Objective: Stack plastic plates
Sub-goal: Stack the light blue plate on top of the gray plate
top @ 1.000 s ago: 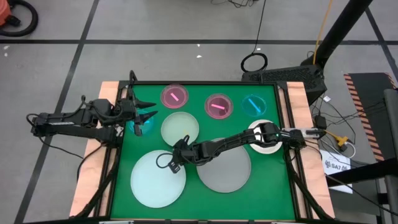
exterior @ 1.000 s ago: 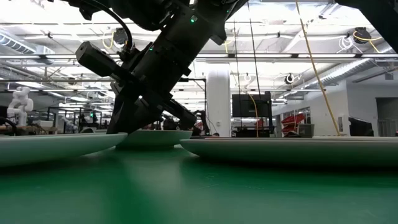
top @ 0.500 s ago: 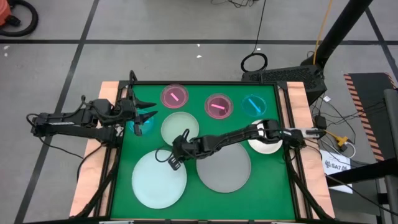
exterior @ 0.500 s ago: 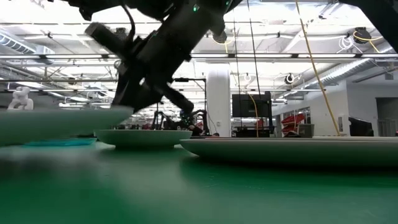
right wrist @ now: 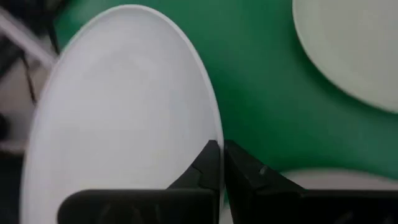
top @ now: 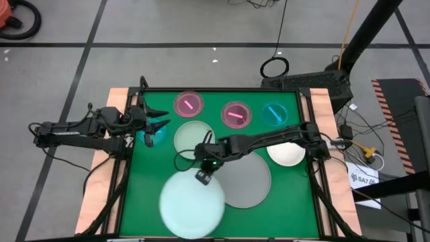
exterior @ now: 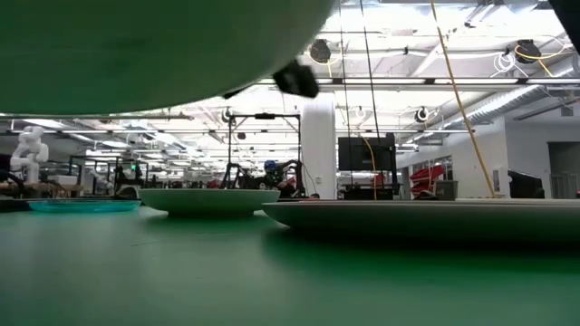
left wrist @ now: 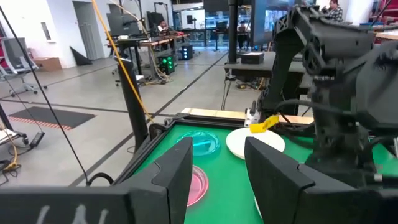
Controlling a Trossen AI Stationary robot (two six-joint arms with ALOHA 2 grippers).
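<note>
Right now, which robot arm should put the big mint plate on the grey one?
The right one, probably. The right gripper is shut on the mint plate's rim, lifted beside the grey plate. The left gripper waits open near the table's left edge.

Large mint plate [top: 193,205] aloft, partly above grey plate [top: 247,181].

Straight down from high above the whole green table [top: 134,195]. Level at tabletop height, facing the room. Close from each wrist. Grey plate [top: 248,181] shared overhead and low.
</note>
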